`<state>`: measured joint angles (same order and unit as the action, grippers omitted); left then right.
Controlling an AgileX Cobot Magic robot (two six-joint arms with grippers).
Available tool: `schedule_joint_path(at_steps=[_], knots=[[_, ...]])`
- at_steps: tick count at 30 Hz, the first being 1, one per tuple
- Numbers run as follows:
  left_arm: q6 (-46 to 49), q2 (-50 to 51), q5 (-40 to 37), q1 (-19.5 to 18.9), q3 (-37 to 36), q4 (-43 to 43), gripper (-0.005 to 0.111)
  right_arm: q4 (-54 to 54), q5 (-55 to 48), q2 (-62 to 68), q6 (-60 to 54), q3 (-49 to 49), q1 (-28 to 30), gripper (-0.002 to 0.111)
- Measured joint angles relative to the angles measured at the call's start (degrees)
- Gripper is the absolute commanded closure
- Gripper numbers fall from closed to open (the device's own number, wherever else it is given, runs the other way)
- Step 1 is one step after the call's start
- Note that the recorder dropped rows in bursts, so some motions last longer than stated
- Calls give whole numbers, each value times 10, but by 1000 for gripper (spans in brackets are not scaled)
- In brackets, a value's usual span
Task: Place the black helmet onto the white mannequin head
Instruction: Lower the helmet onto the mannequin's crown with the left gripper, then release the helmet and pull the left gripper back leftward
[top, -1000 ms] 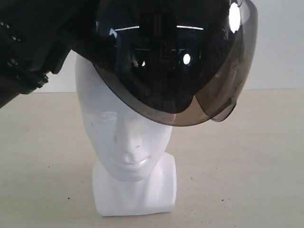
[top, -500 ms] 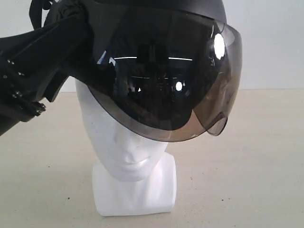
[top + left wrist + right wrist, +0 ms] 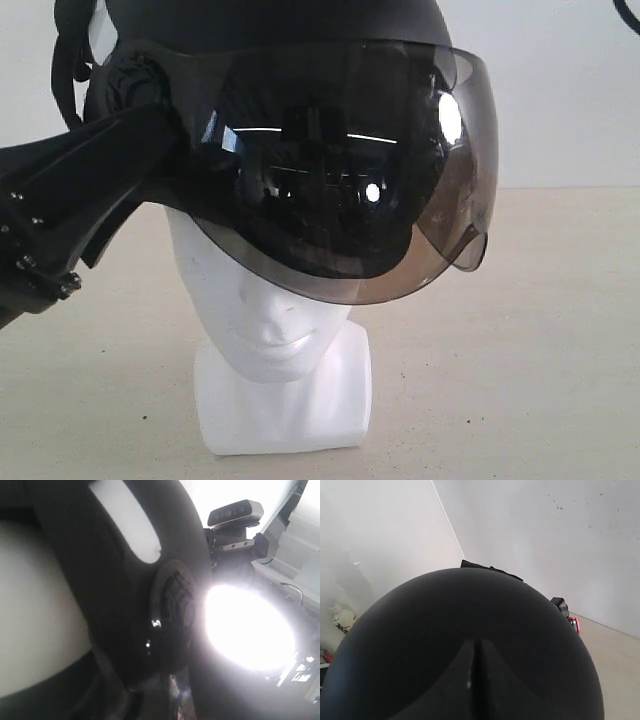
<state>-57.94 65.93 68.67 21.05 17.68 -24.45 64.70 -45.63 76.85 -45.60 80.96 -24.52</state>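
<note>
The left arm is matte black, with a flat, angular housing and some small silver screws near its lower end. The right gripper is not visible; its wrist view shows mostly the black helmet shell.

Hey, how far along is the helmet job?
Done: the black helmet is over the white mannequin head, its visor covering the eyes. In hand: the left tool appears to grip the helmet's side. Left: square it up, since it looks turned off-centre from the face, then let go.
</note>
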Motion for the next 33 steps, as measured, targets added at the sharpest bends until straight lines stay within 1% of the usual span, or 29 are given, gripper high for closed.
schedule_joint_path(at_steps=[3, 9, 12, 19, 22, 30, 33], knots=[[13, -13, -16, 0, -10, 1, 102, -5, 3, 0, 0, 0, -8, 108], [20, -17, -22, 0, -23, 13, 102, -37, 64, 1, 2, 0, -63, 108], [21, -17, -22, 0, -30, 18, 102, -40, 82, 6, 4, 0, -76, 108], [40, -20, -26, -2, -54, 40, 102, -48, 89, 40, 8, 0, -80, 108], [56, -28, -4, -4, -60, 59, 102, -46, 91, 49, 8, -1, -81, 108], [62, -29, 4, -4, -61, 65, 102, -46, 90, 53, 8, -1, -81, 108], [84, -31, 4, -4, -61, 54, 102, -45, 89, 53, 8, -1, -81, 108]])
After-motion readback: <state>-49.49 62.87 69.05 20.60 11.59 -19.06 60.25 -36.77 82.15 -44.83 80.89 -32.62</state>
